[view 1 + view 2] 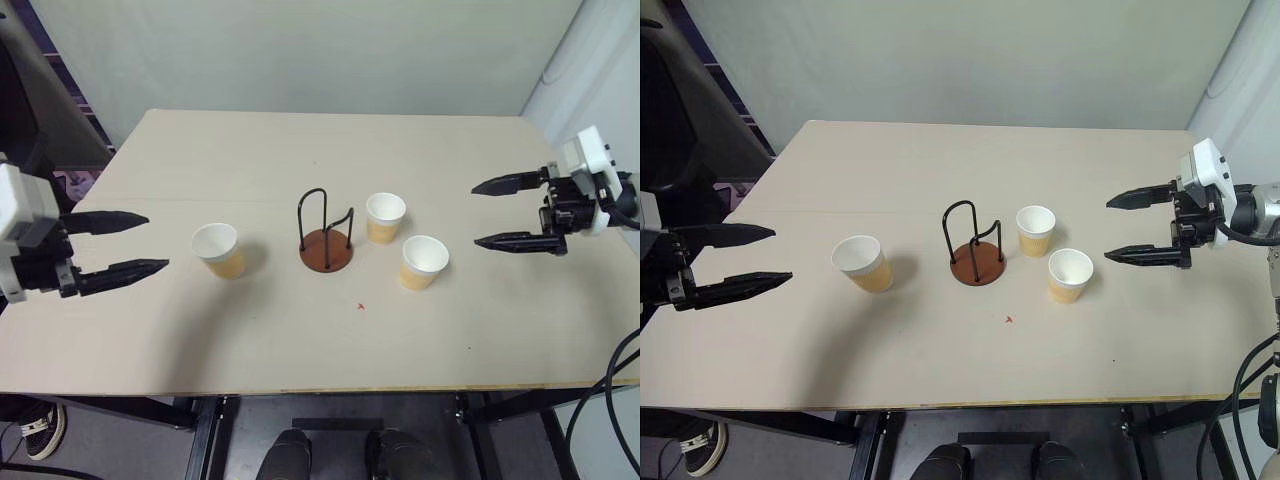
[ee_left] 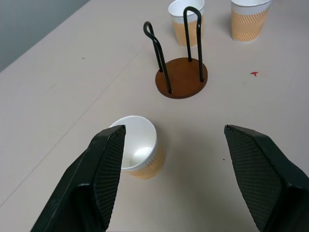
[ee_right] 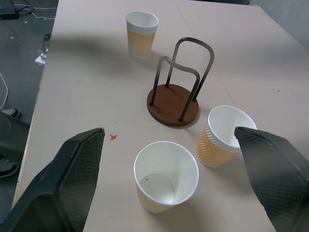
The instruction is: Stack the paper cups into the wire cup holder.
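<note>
Black fingers of the left gripper [image 1: 152, 243] are held spread wide above the left side of the table [image 1: 250, 340], with nothing between them. Just beyond their tips, the nearest paper cup [image 1: 218, 249] is seen standing upright on the tabletop, its white mouth facing up and apart from the fingers.

On the opposite side, the right gripper [image 1: 480, 214] is likewise held fully parted and empty, hovering over the table's right edge with its fingertips pointed toward the centre. Closest to it, a second paper cup [image 1: 423, 261] is set upright, and a third paper cup [image 1: 385, 217] is placed just beside that one, slightly farther back; from the right wrist view the two are seen near each other, but contact cannot be made out.

Between the lone cup on the left and the pair on the right, the wire cup holder [image 1: 326, 249] is positioned near the table's middle, its reddish-brown disc flat on the surface and its black wire loops rising upright. A small red mark [image 1: 361, 306] is seen on the tabletop in front of the holder.
</note>
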Robot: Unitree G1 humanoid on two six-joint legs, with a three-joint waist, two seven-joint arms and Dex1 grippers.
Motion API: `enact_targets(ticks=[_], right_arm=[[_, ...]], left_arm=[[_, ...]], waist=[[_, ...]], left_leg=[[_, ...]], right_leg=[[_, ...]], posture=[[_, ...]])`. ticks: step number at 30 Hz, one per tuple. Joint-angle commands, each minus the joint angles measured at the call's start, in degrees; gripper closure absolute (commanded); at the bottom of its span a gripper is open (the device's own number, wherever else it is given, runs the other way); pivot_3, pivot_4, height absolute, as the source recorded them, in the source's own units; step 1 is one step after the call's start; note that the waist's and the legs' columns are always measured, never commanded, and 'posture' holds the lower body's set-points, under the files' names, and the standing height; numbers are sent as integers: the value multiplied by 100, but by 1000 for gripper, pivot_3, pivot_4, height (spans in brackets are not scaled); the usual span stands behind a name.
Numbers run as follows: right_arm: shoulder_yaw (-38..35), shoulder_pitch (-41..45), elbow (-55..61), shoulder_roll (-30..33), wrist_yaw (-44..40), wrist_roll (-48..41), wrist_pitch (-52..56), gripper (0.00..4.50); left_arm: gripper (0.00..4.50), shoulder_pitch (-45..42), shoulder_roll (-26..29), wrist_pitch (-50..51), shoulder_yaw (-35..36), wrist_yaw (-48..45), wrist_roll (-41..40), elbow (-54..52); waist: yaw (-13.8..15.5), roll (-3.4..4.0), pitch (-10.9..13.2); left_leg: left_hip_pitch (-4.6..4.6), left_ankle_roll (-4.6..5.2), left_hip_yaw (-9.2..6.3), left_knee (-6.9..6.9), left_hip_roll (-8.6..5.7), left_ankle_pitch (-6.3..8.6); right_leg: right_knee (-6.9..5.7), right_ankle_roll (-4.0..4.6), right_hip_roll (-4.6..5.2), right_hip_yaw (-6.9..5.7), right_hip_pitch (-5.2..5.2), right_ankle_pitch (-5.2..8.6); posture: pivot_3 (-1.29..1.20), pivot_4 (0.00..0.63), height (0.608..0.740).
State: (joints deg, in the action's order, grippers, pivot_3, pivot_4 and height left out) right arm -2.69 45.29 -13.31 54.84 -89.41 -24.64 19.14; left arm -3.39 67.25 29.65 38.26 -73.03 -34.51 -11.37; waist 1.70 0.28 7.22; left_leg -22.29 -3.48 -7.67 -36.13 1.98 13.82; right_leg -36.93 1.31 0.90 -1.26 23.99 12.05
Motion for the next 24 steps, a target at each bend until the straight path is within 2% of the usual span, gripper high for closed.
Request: enact_targets(ticks=[1,5,8,12,14,18,24], right_arm=[[-142,44,126,61,42,-57,-29,0],[-136,44,128,44,65,-62,-25,0],[-146,41,146,35,97,-72,-20,0],[-239,-37,259,67,193,-108,13,0],[-287,-83,313,79,228,-143,39,0],[-337,-161,509,52,363,-206,116,0],[-442,-350,844,102,531,-318,283,0]], left_arm=[[1019,-106,22,-46,62,89,-15,-39],[1019,-250,17,-29,-41,168,-86,-85],[1019,-688,-38,100,-202,341,-422,-321],[1019,-1264,-180,175,-883,654,-478,-420],[1019,-1656,-430,155,-1430,1052,-279,-397],[1019,-2547,-1261,-144,-2830,2127,900,-62],[1019,-3234,-2535,-51,-3789,3095,1645,436]], waist=[[0,0,0],[2,0,0],[10,0,0],[24,1,1],[31,6,2],[53,5,2],[46,-2,6]], left_leg=[[0,0,0,0,0,0],[0,0,0,0,0,0],[1,0,-1,0,-1,0],[0,0,0,-2,-3,-1],[-2,0,4,-1,-5,0],[7,-1,3,-4,-6,-7],[-3,2,18,-21,-13,-9]], right_leg=[[0,0,0,0,0,0],[1,0,0,0,0,0],[0,0,0,0,0,0],[1,-10,2,-1,-1,-7],[-1,-21,6,0,-3,-13],[-2,-22,7,-1,-2,-15],[10,-72,18,-1,-4,-47]], posture=[[0,150,740],[0,150,740],[0,150,740],[0,150,740],[0,150,740],[0,150,740],[0,150,740]])
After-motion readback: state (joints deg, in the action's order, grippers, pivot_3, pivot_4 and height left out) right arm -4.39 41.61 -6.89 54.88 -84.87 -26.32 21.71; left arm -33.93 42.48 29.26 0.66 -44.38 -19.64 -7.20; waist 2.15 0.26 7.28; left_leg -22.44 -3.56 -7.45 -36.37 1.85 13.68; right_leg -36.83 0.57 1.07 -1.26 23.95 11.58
